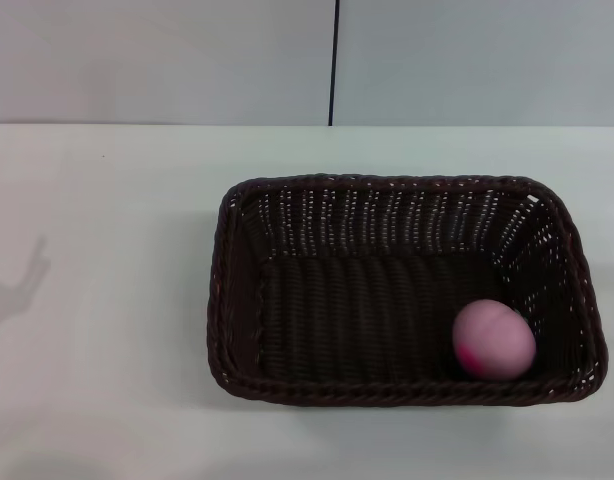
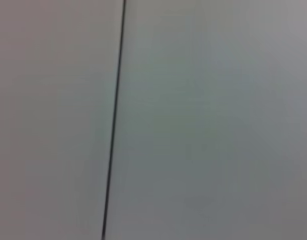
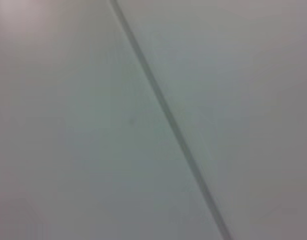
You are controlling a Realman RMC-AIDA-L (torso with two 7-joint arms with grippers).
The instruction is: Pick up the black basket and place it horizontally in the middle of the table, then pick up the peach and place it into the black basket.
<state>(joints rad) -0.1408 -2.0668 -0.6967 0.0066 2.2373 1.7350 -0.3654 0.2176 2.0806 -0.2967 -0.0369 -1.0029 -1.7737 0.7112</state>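
Black basket (image 1: 402, 290): lengthwise, right of table (image 1: 107, 300) centre.
Peach (image 1: 494, 339): inside basket, near-right corner.
Grippers: out of sight, state unknown.

Robot body: no arm or wrist part falls inside the head view or either wrist view, so colours, cables, screws and markings cannot be told.

The only trace of the body is a faint grey shadow (image 1: 22, 290) at the left edge of the head view, at middle height, cast on the white tabletop (image 1: 107, 200). Outline: a broad, soft-edged mass against the frame edge, with one narrow prong rising from it to a pointed tip. Which body part casts it cannot be told.
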